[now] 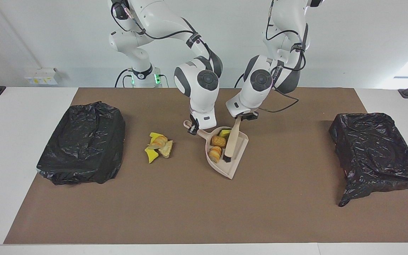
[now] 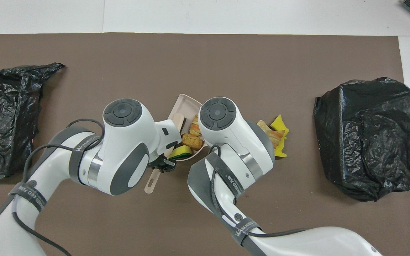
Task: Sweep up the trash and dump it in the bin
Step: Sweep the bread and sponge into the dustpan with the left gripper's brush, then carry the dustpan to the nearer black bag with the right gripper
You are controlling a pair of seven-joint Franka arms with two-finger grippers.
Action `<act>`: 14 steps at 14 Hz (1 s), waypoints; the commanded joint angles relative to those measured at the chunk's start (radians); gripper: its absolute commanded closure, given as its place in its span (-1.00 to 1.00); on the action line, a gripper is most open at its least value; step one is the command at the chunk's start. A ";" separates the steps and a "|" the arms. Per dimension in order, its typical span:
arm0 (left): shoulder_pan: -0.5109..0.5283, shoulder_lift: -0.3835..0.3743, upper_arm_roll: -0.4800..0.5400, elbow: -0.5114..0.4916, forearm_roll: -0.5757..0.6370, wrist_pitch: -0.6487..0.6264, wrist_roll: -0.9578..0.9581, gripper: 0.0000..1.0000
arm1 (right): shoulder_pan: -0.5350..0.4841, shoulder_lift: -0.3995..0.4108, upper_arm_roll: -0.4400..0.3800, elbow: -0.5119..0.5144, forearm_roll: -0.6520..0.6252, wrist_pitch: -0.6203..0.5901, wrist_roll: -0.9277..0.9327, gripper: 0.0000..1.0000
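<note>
Both arms bent down mid-table, wrists close together. L gripper (image 1: 241,119) clamped, fingers down. R gripper (image 1: 192,130) clamped too, low.

Lying in the beige plastic dustpan (image 1: 233,166): two orange-brown bread-like lumps (image 1: 218,141) and a yellow green-faced sponge piece (image 2: 180,152). Sitting heaped on the mat toward the right arm's end: more yellow sponge and bread scraps (image 1: 158,146).
</note>
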 commanded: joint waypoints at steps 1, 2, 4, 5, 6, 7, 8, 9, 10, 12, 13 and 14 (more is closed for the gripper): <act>0.064 0.007 0.002 0.038 0.012 -0.005 0.000 1.00 | -0.004 -0.016 0.006 -0.012 0.010 -0.001 0.023 1.00; 0.094 0.010 0.002 0.035 0.012 0.021 0.001 1.00 | -0.006 -0.017 0.006 -0.011 0.010 -0.004 0.023 1.00; 0.146 0.012 -0.001 0.024 0.010 0.042 -0.003 1.00 | -0.006 -0.017 0.004 -0.009 0.010 -0.005 0.026 1.00; 0.156 0.010 0.002 0.021 0.010 0.040 -0.005 1.00 | -0.010 -0.025 0.006 -0.007 0.010 -0.007 0.025 1.00; 0.179 0.010 0.002 0.021 0.010 0.039 -0.009 1.00 | -0.019 -0.039 0.004 -0.007 0.010 -0.011 0.017 1.00; 0.203 0.012 0.002 0.021 0.010 0.037 -0.019 1.00 | -0.038 -0.060 0.006 -0.009 0.010 -0.020 0.010 1.00; 0.206 0.012 0.002 0.021 0.010 0.034 -0.029 1.00 | -0.059 -0.085 0.006 -0.009 0.010 -0.042 0.006 1.00; 0.213 0.012 0.002 0.021 0.010 0.026 -0.063 1.00 | -0.074 -0.112 0.006 -0.009 0.010 -0.065 -0.009 1.00; 0.214 0.010 0.002 0.021 0.012 0.019 -0.101 1.00 | -0.107 -0.144 0.006 -0.009 0.010 -0.082 -0.035 1.00; 0.211 -0.003 0.002 0.016 0.012 0.012 -0.143 1.00 | -0.174 -0.198 0.006 -0.007 0.012 -0.123 -0.084 1.00; 0.199 -0.017 0.002 0.007 0.012 -0.015 -0.207 1.00 | -0.214 -0.227 0.006 -0.006 0.012 -0.135 -0.113 1.00; 0.174 -0.036 0.002 -0.016 0.021 -0.003 -0.276 1.00 | -0.261 -0.255 0.006 0.002 0.021 -0.160 -0.145 1.00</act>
